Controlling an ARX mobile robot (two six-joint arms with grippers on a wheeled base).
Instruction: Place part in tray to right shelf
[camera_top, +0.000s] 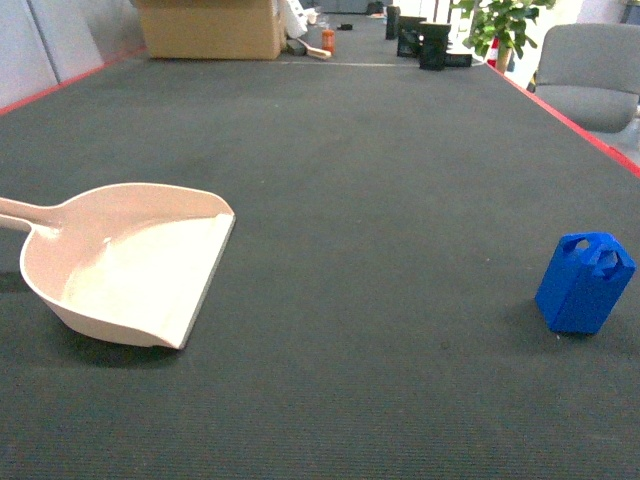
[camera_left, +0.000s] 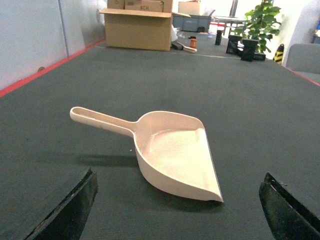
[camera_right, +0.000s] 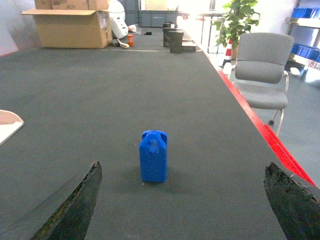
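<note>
Lower left of the head view: tray (camera_top: 130, 262), beige, empty, lying flat on the dark mat (camera_top: 380, 180) with handle running off the left edge and open lip facing right. Judged light, stiff and smooth, likely to slide if nudged; best taken by the long handle, seen whole in the left wrist view (camera_left: 102, 120). Left gripper (camera_left: 177, 210) spread wide, fingers at the lower corners of its view, short of the tray and holding nothing. Lower right of the head view: part (camera_top: 585, 283), bright blue, upright, well apart from the tray. Judged a light rigid plastic block, somewhat slick; best pinched across the flat sides below the looped top. Right gripper (camera_right: 185, 202) likewise spread, part (camera_right: 154, 156) centred ahead, untouched. Shelf visible at the top right of the right wrist view.
</note>
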